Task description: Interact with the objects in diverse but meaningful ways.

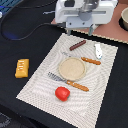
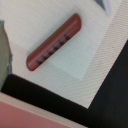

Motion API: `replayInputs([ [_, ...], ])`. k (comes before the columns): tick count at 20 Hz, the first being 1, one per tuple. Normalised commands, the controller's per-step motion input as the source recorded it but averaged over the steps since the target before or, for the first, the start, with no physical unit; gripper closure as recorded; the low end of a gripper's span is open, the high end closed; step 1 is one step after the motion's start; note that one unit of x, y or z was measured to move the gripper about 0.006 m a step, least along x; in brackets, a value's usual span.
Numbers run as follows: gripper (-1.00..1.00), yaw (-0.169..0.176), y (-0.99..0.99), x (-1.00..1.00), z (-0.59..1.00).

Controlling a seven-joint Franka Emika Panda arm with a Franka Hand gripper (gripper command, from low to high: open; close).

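Sausage stick (image 1: 77, 46) lies diagonal on woven placemat (image 1: 42, 80), 12 o'clock of tan plate (image 1: 72, 68). Gripper (image 1: 83, 32) hovers above it, empty; jaws wide open. Tomato (image 1: 62, 93) at 6 o'clock; ridged block (image 1: 21, 68) off-mat, 9 o'clock.

Your arm comes in from the top of the exterior view, with its pale grey wrist housing held roughly level. The end effector (image 1: 83, 30) points straight down, its two short fingers (image 1: 91, 31) standing apart with a clear gap between them and nothing held. The wrist view shows a finger at its left edge.
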Motion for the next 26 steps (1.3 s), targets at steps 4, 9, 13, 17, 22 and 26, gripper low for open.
replayInputs([
  [4, -1.00, -0.057, -0.38, -0.95, -0.21],
  [9, -1.00, -0.071, -0.34, -0.97, -0.38],
  [13, -1.00, -0.073, -0.36, -0.97, -0.34],
  [17, -1.00, -0.092, -0.46, -0.88, -0.29],
  [22, -1.00, -0.074, -0.45, -0.94, -0.28],
  [26, -1.00, -0.064, -0.36, -0.99, -0.25],
])
